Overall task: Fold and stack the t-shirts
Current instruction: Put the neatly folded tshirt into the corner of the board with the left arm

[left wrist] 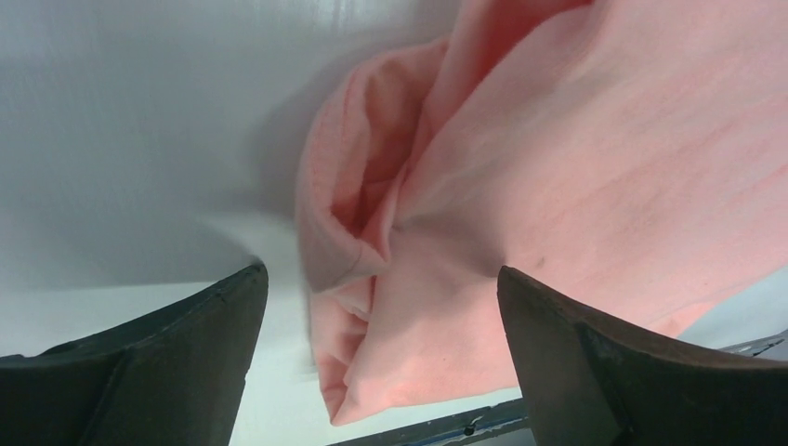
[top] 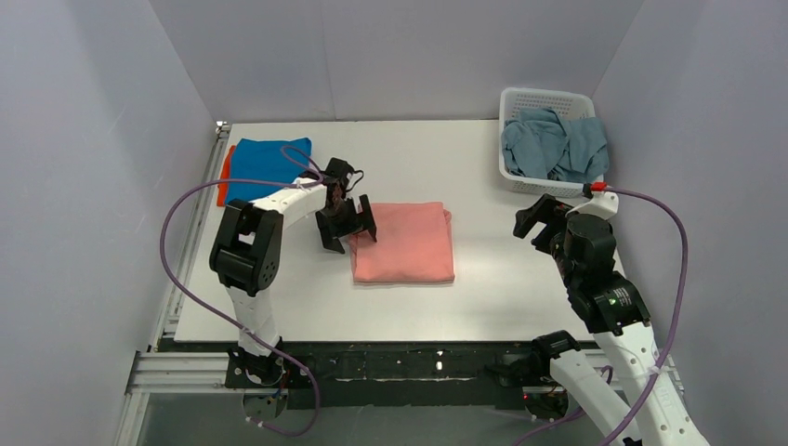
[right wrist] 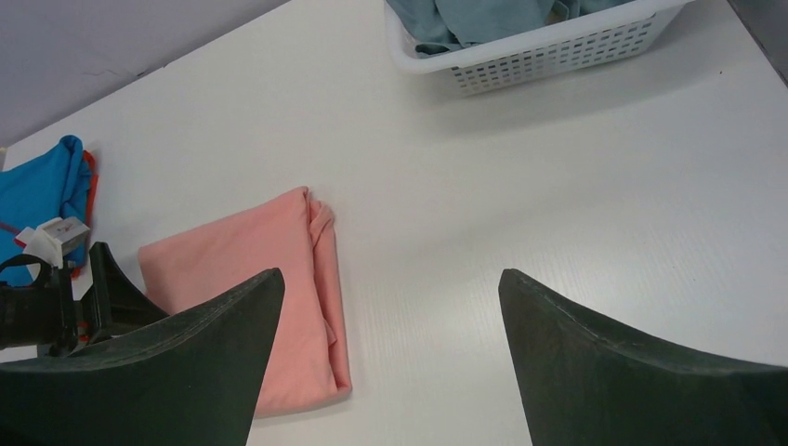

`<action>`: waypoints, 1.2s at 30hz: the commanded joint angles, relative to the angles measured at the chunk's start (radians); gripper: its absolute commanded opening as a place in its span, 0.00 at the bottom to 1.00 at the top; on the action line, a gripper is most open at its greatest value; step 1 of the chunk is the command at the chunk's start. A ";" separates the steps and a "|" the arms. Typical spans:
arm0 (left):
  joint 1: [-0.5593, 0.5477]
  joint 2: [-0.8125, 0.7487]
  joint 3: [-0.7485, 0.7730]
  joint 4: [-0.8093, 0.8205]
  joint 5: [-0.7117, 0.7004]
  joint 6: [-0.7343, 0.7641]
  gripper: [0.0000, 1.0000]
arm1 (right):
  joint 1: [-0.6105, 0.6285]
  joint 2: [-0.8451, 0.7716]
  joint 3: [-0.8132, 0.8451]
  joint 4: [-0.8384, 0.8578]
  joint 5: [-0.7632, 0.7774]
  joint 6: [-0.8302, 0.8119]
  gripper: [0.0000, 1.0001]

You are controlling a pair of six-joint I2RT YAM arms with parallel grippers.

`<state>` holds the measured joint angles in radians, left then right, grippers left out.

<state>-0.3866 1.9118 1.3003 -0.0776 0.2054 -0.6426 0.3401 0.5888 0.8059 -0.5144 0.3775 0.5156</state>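
Observation:
A salmon-pink t-shirt (top: 403, 242) lies folded into a rectangle in the middle of the table; it also shows in the left wrist view (left wrist: 520, 214) and the right wrist view (right wrist: 251, 279). My left gripper (top: 348, 227) is open, empty, right at the shirt's left edge. A folded bright blue t-shirt (top: 268, 165) lies at the far left on top of an orange t-shirt (top: 224, 174), of which only an edge shows. A crumpled grey-blue t-shirt (top: 554, 147) fills the basket. My right gripper (top: 533, 219) is open and empty, right of the pink shirt.
A white perforated plastic basket (top: 548, 98) stands at the far right corner of the table. Grey walls close in the table on three sides. A purple cable loops from each arm.

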 commanded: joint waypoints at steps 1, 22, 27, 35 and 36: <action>-0.046 0.052 -0.036 -0.045 0.031 -0.018 0.89 | -0.004 -0.005 -0.010 0.038 0.043 -0.013 0.95; -0.238 0.303 0.433 -0.474 -0.552 0.090 0.00 | -0.009 0.104 -0.078 0.089 0.095 -0.065 0.96; -0.211 0.274 0.591 -0.556 -0.727 0.226 0.00 | -0.010 0.136 -0.078 0.098 0.125 -0.071 0.95; -0.094 0.280 0.711 -0.562 -0.814 0.334 0.00 | -0.012 0.183 -0.076 0.117 0.126 -0.068 0.95; -0.077 0.285 0.730 -0.561 -0.828 0.344 0.00 | -0.013 0.190 -0.075 0.120 0.126 -0.071 0.95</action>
<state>-0.5259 2.1994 1.9755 -0.5034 -0.4839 -0.3756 0.3336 0.7597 0.7235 -0.4587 0.4728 0.4595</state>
